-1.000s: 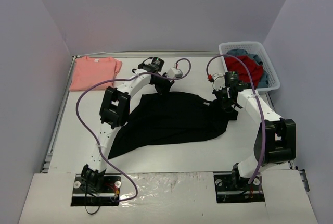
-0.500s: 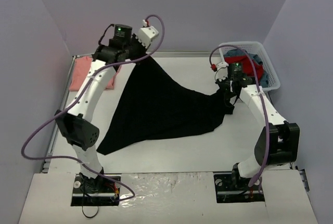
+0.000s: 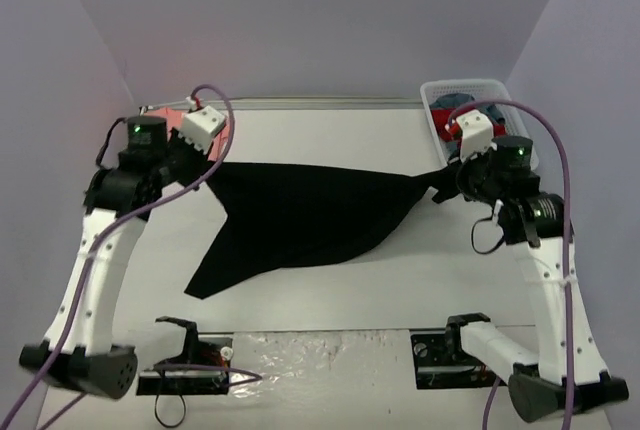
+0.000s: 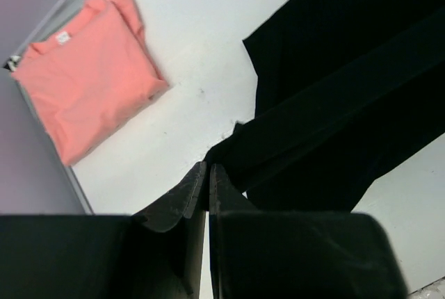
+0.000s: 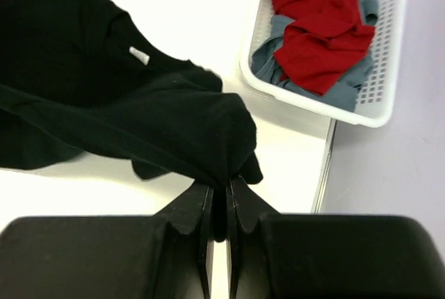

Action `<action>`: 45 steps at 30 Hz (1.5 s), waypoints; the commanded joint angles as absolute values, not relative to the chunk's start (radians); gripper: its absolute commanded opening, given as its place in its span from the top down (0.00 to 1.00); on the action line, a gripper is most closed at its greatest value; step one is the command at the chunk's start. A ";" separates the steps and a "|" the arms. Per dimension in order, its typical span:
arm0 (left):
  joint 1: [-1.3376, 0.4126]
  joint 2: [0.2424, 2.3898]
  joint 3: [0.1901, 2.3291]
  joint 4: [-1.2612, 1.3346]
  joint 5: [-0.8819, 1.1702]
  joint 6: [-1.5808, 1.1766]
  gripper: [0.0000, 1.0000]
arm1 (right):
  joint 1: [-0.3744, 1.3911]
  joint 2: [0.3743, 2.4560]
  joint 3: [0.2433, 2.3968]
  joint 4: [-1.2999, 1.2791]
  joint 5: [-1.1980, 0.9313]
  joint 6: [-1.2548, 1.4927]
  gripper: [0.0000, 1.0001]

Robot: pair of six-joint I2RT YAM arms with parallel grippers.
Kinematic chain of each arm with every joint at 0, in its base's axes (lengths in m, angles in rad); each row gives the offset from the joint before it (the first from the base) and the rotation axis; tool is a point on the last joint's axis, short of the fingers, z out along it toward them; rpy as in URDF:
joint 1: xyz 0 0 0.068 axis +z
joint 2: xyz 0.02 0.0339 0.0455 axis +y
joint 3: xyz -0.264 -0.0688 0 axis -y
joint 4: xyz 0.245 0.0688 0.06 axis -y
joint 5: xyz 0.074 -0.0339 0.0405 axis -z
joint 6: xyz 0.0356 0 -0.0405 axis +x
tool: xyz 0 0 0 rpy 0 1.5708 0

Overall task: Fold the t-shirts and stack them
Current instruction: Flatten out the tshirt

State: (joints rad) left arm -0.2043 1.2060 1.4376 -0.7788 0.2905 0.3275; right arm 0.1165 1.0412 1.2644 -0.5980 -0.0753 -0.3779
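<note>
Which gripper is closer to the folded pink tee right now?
Left. The left gripper pinches a corner of the black t-shirt near the salmon-pink t-shirt at the far left. The right gripper grips the opposite end, across the table by the laundry basket.

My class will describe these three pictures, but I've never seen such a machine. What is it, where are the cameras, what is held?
Two robot arms work at a white table. One picture looks down from above; the other two come from a camera on each wrist. The left gripper and right gripper, both shut, hold a black t-shirt stretched between them. A folded pink t-shirt lies at the far left; a basket at the right holds red and grey-blue clothes.
</note>
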 commanded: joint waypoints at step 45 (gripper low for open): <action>-0.109 0.981 1.789 -0.762 0.095 0.253 0.98 | 0.077 1.039 1.743 -0.535 -0.003 -0.302 1.00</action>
State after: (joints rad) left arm -0.1276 0.9791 1.8412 -0.6926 0.1982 0.2169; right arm 0.0856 1.0561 1.8118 -0.5343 -0.0669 -0.3275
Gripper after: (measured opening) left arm 0.031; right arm 0.026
